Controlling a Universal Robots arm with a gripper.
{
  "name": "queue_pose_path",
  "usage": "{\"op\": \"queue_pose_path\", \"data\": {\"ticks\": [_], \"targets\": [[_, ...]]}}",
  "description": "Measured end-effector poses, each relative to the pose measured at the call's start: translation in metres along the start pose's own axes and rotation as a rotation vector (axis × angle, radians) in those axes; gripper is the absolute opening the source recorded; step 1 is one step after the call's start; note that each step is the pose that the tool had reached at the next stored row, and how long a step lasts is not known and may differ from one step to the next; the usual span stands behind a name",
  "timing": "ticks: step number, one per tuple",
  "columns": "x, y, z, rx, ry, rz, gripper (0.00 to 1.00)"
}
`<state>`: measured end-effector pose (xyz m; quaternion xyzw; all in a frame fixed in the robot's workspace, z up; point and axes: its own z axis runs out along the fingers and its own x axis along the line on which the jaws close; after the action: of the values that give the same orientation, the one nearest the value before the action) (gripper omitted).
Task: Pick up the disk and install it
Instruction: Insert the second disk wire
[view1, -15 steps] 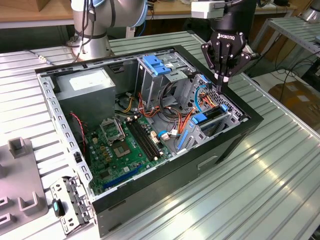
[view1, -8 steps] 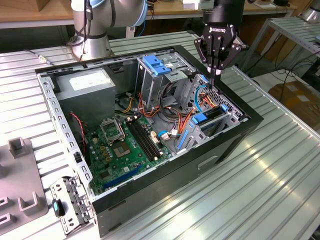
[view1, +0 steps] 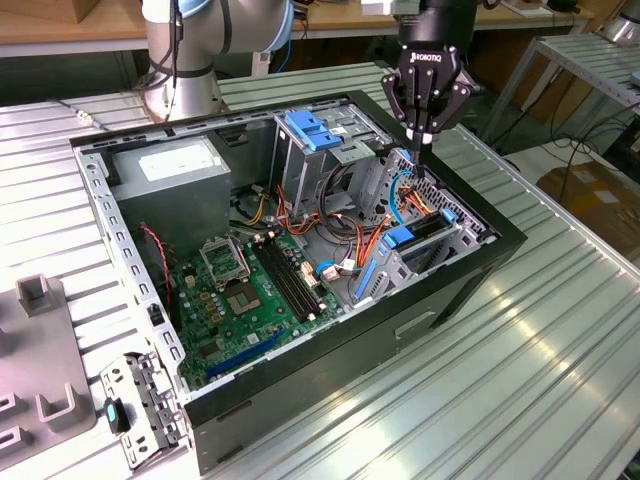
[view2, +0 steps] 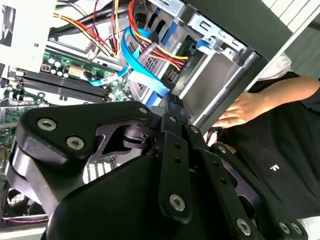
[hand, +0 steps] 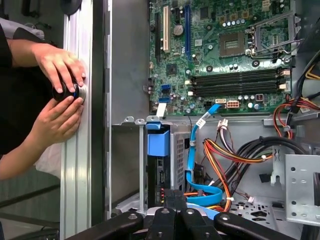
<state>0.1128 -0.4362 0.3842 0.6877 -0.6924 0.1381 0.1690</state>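
Note:
The disk (view1: 428, 232) sits edge-on in the drive cage at the near right corner of the open computer case (view1: 480, 270), with a blue rail tab at its end. In the first wrist view the disk (hand: 159, 172) lies in the bay under its blue tab. My gripper (view1: 420, 150) hangs point-down just above the far end of that cage, among the blue and orange cables. Its fingers are shut together with nothing between them, as seen on the gripper in both wrist views (hand: 172, 200) (view2: 172, 105).
A grey power supply box (view1: 170, 185), a blue slotted bracket (view1: 315, 130) and the motherboard (view1: 240, 290) fill the case. A person's hands (hand: 62, 95) rest on a round black knob beside the case. The arm's base (view1: 185, 60) stands behind, and grey fixtures (view1: 40, 350) lie at the exterior view's left.

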Motion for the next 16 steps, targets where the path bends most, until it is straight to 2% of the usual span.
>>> {"op": "queue_pose_path", "data": {"ticks": [1,2,4,5,7,8,9,11,16], "targets": [[-0.0013,-0.0013,0.0012,-0.0009,-0.0003,0.0,0.11],[-0.0018,-0.0018,0.0018,-0.001,-0.0001,0.0,0.17],[-0.0024,-0.0022,0.0032,-0.001,-0.0001,0.0,0.17],[-0.0031,-0.0022,0.0041,-0.0011,0.0003,0.0,0.24],[-0.0046,-0.0025,0.0066,-0.0011,0.0009,0.0,0.24],[-0.0052,-0.0026,0.0077,-0.0011,0.0027,0.0,0.24],[-0.0063,-0.0027,0.0101,-0.001,0.0075,0.0,0.24],[-0.0083,-0.0029,0.0145,-0.001,0.0129,0.0,0.24],[-0.0109,-0.0032,0.0205,-0.0011,0.0184,0.001,0.24]]}}
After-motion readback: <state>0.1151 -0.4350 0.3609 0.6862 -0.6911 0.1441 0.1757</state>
